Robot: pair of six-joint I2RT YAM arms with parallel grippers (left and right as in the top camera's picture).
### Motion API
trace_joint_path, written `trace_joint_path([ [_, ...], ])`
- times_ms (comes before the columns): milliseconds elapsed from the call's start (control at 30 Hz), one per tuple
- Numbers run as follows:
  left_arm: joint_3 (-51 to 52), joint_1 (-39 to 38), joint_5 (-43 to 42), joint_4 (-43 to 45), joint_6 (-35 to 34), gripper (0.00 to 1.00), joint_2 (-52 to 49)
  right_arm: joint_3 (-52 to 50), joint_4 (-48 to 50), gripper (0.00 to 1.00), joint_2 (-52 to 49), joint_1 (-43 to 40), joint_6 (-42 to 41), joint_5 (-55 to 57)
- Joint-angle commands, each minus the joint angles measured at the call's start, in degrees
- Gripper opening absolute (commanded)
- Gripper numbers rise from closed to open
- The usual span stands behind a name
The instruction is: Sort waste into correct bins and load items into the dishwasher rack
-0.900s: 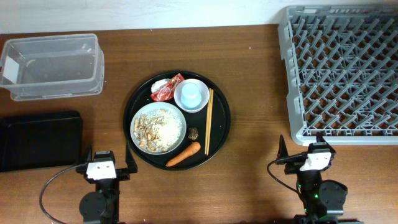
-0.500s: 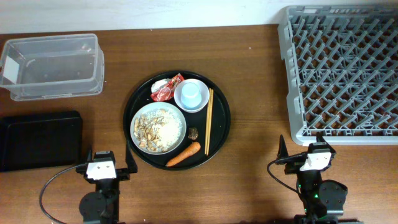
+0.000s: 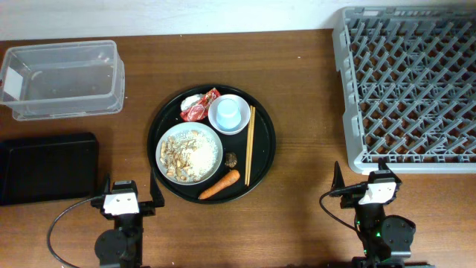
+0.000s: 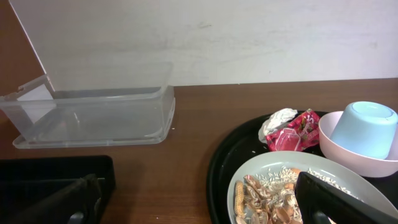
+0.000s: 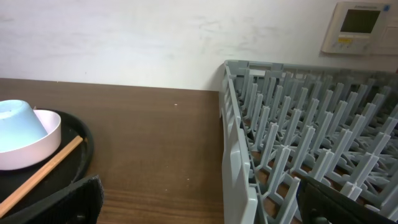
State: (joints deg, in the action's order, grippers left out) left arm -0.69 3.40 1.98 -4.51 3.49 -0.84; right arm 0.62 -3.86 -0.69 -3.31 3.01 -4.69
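Note:
A round black tray (image 3: 265,160) holds a pale plate (image 3: 161,154) of beige crumbs (image 3: 195,154), a pinkish bowl (image 3: 213,123) with a light-blue cup (image 3: 229,113) upside down in it, chopsticks (image 3: 250,145), a carrot (image 3: 219,184), a brown lump (image 3: 231,158), a red wrapper (image 3: 201,109) and a white tissue (image 3: 191,100). My left gripper (image 3: 128,187) is open and empty just left of the tray's near edge; in the left wrist view (image 4: 202,205) the plate (image 4: 249,180) lies ahead right. My right gripper (image 3: 360,181) is open and empty in front of the grey rack (image 3: 409,85).
The clear tub (image 3: 63,78) stands at the back left, with the shallow black tray (image 3: 46,167) in front of it. In the right wrist view the rack's near wall (image 5: 239,162) rises between the open fingers (image 5: 199,208).

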Motion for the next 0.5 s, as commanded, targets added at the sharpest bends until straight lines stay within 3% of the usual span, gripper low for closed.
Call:
trace_joint_path([
  [0,0.2,0.3,0.8,-0.1,0.7,0.99,0.5,-0.3,-0.3,0.98,0.5,0.3,-0.3,0.4],
  [300,0.2,0.2,0.0,0.6,0.7,0.99,0.5,-0.3,-0.3,0.98,0.5,0.3,-0.3,0.5],
  [467,0.1,0.2,-31.6,3.5,-8.9,0.99,0.5,-0.3,-0.3,0.98,0.5,0.3,-0.3,0.5],
])
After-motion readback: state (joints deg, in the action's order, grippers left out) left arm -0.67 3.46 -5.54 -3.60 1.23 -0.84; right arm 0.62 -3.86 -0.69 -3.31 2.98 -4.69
